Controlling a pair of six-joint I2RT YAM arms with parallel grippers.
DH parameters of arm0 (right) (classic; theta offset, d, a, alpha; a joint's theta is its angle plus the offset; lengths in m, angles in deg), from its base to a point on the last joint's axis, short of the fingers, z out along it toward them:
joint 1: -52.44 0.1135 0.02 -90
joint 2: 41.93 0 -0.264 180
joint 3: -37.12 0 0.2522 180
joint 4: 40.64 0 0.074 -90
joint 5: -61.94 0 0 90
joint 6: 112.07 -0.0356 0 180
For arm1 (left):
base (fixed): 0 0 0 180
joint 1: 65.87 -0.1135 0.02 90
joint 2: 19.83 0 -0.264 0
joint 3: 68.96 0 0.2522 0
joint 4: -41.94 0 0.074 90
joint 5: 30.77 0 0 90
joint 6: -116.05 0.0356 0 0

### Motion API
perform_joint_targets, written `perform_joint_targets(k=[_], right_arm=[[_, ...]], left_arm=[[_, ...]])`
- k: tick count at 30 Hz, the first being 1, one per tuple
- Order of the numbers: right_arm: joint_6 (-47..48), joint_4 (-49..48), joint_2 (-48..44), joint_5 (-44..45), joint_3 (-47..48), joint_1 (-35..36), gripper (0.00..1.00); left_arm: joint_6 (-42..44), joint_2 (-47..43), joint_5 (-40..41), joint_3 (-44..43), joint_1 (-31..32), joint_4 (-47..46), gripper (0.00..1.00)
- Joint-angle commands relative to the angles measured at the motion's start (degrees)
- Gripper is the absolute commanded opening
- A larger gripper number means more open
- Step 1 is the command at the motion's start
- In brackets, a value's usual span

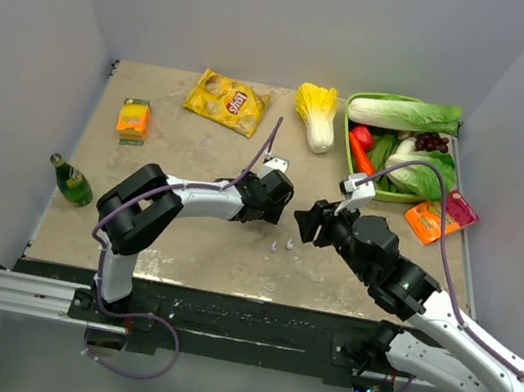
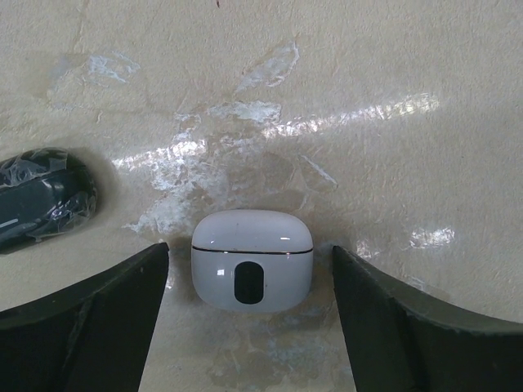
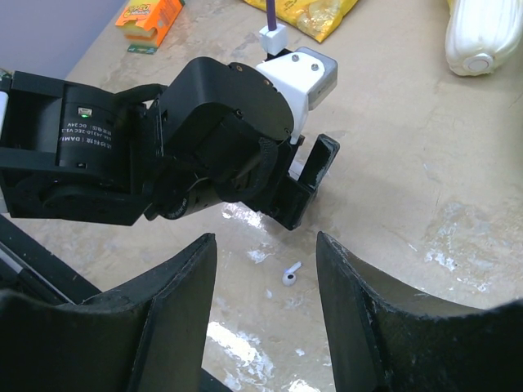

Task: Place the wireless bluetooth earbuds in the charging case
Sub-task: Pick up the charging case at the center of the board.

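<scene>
On the left we count one green bottle (image 1: pixel 71 181) and one orange box (image 1: pixel 133 119). The yellow bag (image 1: pixel 227 102) reads "Lay's". The left gripper (image 1: pixel 277 215) stands open, with one finger on each side of the one white charging case (image 2: pixel 252 259). It does not touch the case, whose lid is down. Two white earbuds (image 1: pixel 288 245) lie on the table (image 1: pixel 192 245) outside the case, near the right gripper (image 3: pixel 266 261), which is open and empty. The table is beige and glossy, and the walls (image 1: pixel 273 15) are grey.

charging case (image 2: pixel 252 261): smooth glossy white plastic | table (image 2: pixel 368 82): shiny, mottled beige | dark object (image 2: pixel 37 204): crinkled clear film
</scene>
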Motion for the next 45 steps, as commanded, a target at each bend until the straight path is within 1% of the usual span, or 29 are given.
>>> perform_joint_targets(k=[1,11,15,20,23,24,26,29,30,32,33,35,36,37,40,41,43,44,45], right_arm=[[-0.10,-0.80,-0.91,0.35,0.79,0.09,0.55],[-0.63,-0.27,-0.82,0.44,0.79,0.09,0.55],[-0.63,-0.27,-0.65,0.35,0.79,0.09,0.55],[-0.63,-0.54,-0.38,0.44,0.70,0.09,0.55],[-0.63,-0.63,-0.30,0.44,0.53,0.09,0.55],[-0.63,-0.54,-0.30,0.44,0.53,0.09,0.55],[-0.72,-0.63,-0.38,0.53,0.61,0.09,0.55],[-0.72,-0.54,-0.21,0.53,0.79,0.09,0.55],[-0.63,-0.54,-0.30,0.61,0.79,0.09,0.55],[-0.72,-0.54,-0.21,0.35,1.05,0.09,0.55],[-0.72,-0.63,-0.12,0.35,1.23,0.09,0.55],[-1.07,-0.54,-0.12,0.18,1.75,0.09,0.55],[-1.24,-0.63,-0.12,0.18,2.02,0.00,0.55],[-1.42,-0.63,-0.03,0.52,2.28,0.09,0.55],[-2.82,0.34,0.23,4.65,3.77,0.09,0.55],[-3.35,0.95,0.14,5.53,4.56,0.09,0.56],[-3.27,1.05,-0.73,8.08,5.10,0.09,0.57],[-3.18,0.70,-1.17,8.52,5.36,0.09,0.57],[-3.01,0.78,-1.26,8.35,5.71,0.00,0.58]], left_arm=[[1.50,1.40,-0.42,-1.14,0.13,1.15,0.83],[1.24,2.02,-2.62,0.18,0.13,1.06,0.75],[1.41,1.93,-2.00,0.27,0.13,1.85,0.74],[1.59,1.67,-1.47,0.53,0.13,2.38,0.78],[1.76,1.58,-1.56,0.80,0.05,2.21,0.74],[1.85,1.58,-1.65,1.06,0.05,2.21,0.70],[1.94,1.58,-2.00,1.24,0.05,1.86,0.67],[2.29,1.23,-2.35,1.85,0.05,1.42,0.59],[2.29,1.05,-2.53,2.11,0.13,1.07,0.53],[2.55,0.79,-2.88,2.64,0.05,0.45,0.45],[2.64,0.35,-2.88,3.08,0.05,-0.25,0.33],[3.34,-0.61,-3.05,3.96,0.05,-1.74,0.21],[3.69,-2.18,-3.06,5.18,0.05,-4.18,0.08],[4.57,-3.24,-3.06,5.80,0.05,-5.60,0.01],[6.59,-8.25,-2.71,8.35,0.05,-11.14,0.00],[7.21,-11.22,-2.44,9.23,0.05,-15.16,0.00],[9.04,-14.66,-2.70,12.91,0.13,-19.04,0.00],[10.10,-18.51,-3.31,16.93,0.05,-24.63,0.00],[11.16,-20.63,-3.84,19.32,0.05,-27.82,0.00]])
